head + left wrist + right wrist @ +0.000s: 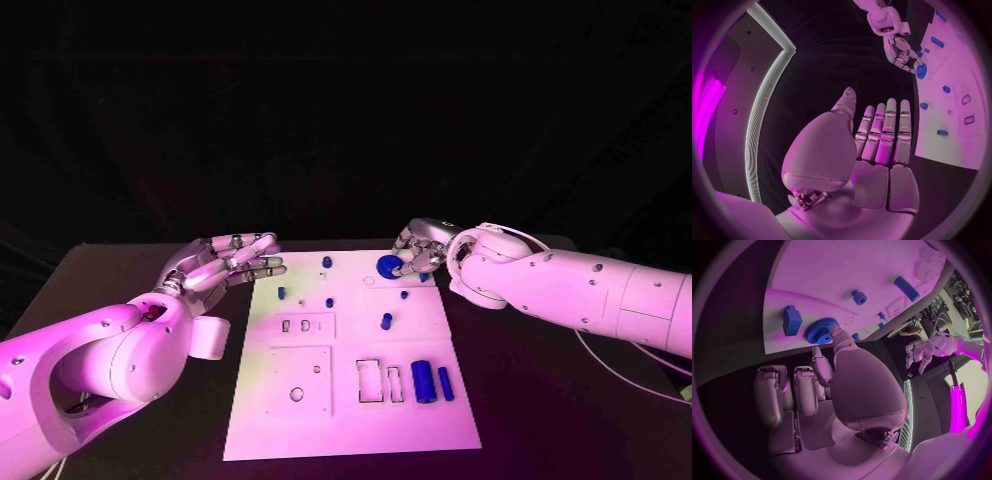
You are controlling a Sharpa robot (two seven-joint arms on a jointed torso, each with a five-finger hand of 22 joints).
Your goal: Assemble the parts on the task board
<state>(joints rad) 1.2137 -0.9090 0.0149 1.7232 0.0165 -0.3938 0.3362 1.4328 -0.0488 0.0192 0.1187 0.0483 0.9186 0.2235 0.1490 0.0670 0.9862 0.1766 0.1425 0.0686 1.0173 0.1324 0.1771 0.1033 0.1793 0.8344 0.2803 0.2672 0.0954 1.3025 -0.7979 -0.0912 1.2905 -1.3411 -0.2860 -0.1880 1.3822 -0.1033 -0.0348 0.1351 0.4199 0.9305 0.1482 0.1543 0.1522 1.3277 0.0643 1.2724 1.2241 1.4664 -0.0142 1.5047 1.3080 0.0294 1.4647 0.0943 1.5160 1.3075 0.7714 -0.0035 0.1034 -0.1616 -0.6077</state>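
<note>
Here, in the head view, I see the white task board (353,400) lying mid-desk (87,280); my right hand (418,252) pinches a blue gear (389,266) at the board's far edge, while my left hand (228,262) hovers beside the board, fingers apart, holding nothing. Left wrist view: left-hand fingers (886,135) extended; small blue parts (942,133) dot the board. Right wrist view: the gear (822,331) at the fingertips, just beside a blue block (791,320)
</note>
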